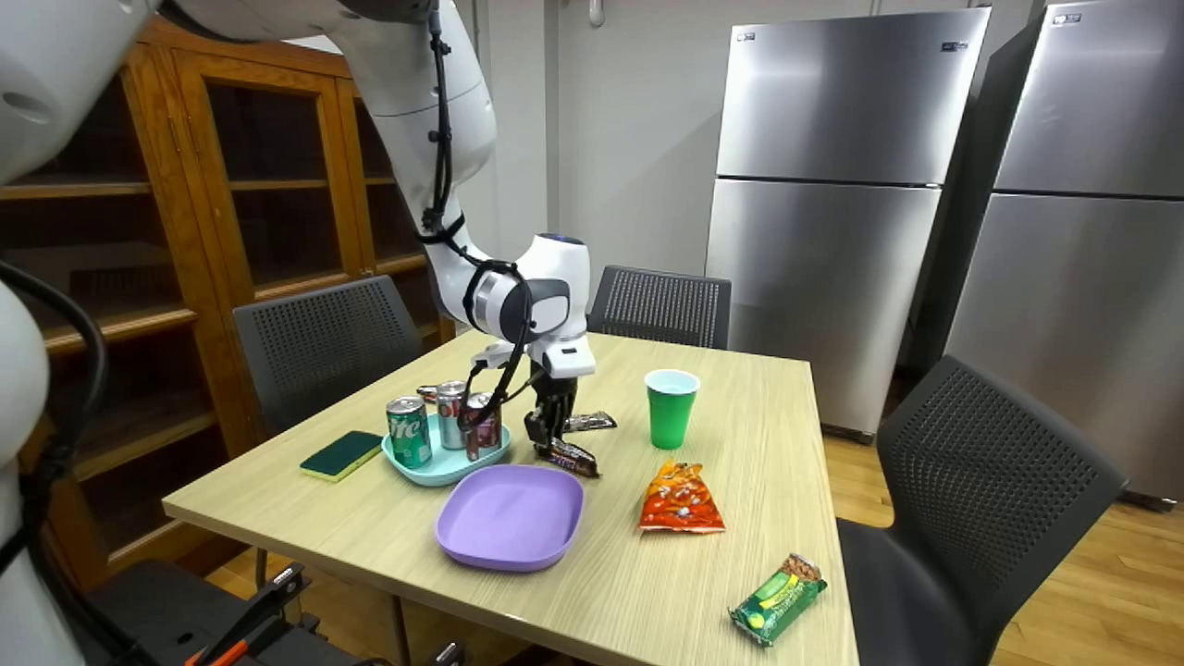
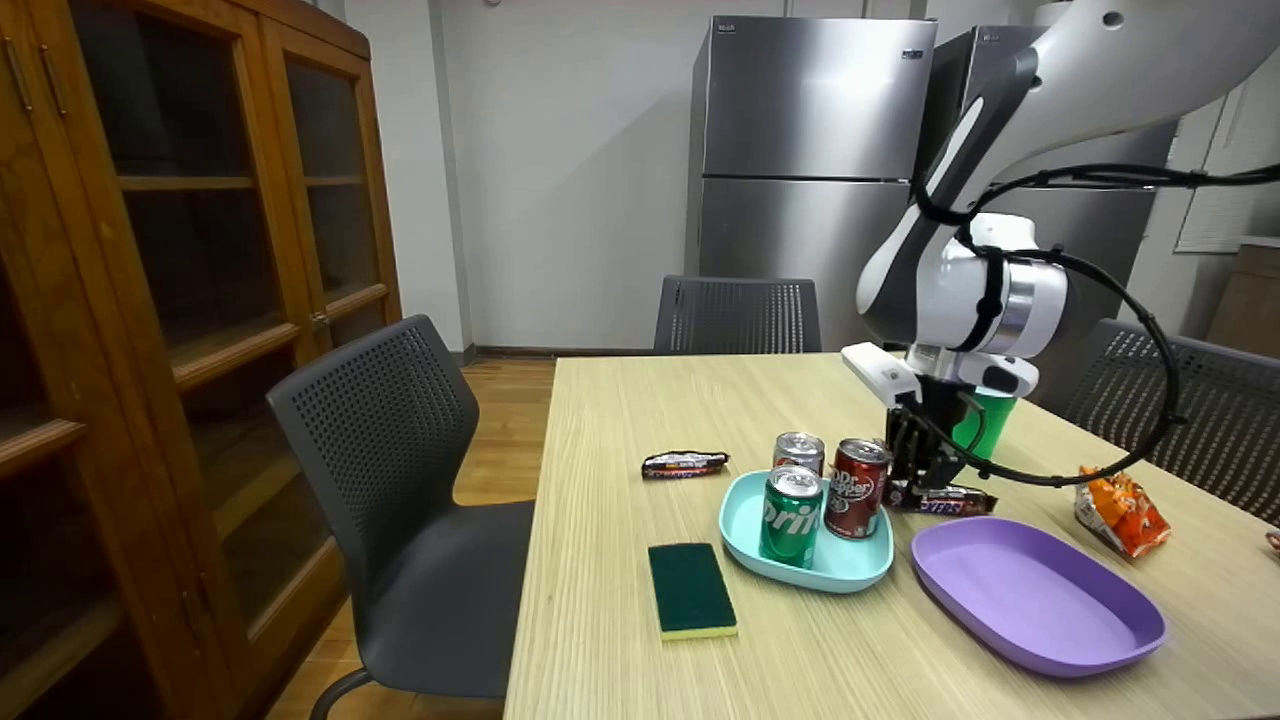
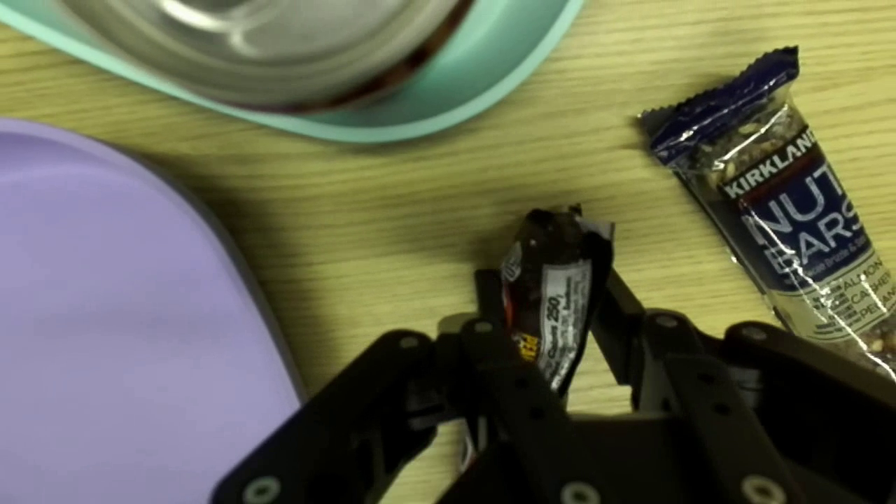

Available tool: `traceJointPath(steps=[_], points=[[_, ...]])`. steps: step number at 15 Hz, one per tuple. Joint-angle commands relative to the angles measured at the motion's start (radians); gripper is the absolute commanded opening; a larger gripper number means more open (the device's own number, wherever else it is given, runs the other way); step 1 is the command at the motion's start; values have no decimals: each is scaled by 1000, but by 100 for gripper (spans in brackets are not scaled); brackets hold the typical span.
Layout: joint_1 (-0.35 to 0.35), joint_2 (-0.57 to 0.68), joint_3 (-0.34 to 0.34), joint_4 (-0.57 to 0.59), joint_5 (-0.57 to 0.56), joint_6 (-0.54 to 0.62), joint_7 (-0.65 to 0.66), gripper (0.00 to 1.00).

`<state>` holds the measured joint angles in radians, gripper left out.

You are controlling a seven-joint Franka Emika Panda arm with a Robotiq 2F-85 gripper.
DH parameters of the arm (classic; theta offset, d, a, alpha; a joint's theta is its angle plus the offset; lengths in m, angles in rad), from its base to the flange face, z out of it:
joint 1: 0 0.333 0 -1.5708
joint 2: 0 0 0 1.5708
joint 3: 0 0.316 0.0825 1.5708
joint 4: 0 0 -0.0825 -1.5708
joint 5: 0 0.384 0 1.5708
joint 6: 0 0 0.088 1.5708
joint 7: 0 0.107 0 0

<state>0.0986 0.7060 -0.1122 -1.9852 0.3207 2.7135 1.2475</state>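
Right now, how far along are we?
Done, apparently: three cans stand in the teal tray. In hand: the gripper straddles a dark-wrapped bar; grip firmness unclear. Left, perhaps: lifting it, then the nut bar, orange bag and green-wrapped bar, all on the table.

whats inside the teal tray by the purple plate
The teal tray holds a Sprite can, a Dr Pepper can and a silver can with red lettering, all upright. Whatever is directly beneath them is covered and can't be seen.
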Motion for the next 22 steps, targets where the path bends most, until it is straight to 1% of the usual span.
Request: traceJointPath(steps=[1, 6, 10, 13, 17, 20, 22], points=[[11, -35, -6, -22, -17, -15, 14, 8], [30, -64, -29, -34, -59, -51, 12, 7], [44, -127, -47, -73, -115, -80, 3, 7], [61, -195, -63, -124, -168, -90, 6, 7], [79, -283, -71, -211, -226, -74, 15, 7], [72, -335, -57, -275, -236, -63, 9, 7], [55, -357, -36, -315, -217, -44, -10, 7]])
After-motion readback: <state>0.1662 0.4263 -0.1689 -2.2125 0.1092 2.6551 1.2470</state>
